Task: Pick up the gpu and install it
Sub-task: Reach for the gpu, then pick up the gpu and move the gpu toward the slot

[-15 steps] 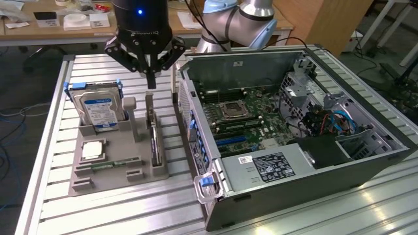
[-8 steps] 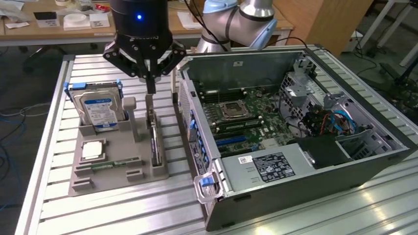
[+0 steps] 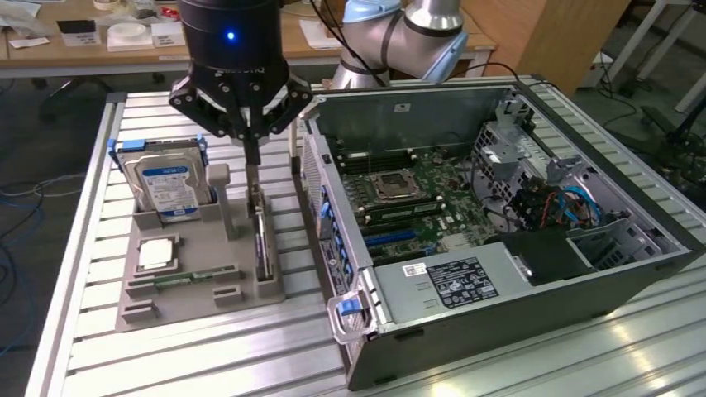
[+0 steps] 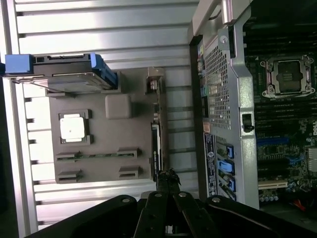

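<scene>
The gpu is a thin dark card standing on edge in a slot along the grey holder tray, on the side nearest the computer case. In the wrist view the gpu appears as a slim dark strip on the tray. My gripper hangs just above the card's far end with its fingers pressed together and nothing between them. In the wrist view the gripper has its tips close beside one end of the card.
On the tray stand a silver hard drive with a blue-white label, a CPU and a green memory stick. The open computer case with its motherboard lies at the exterior view's right, close beside the tray.
</scene>
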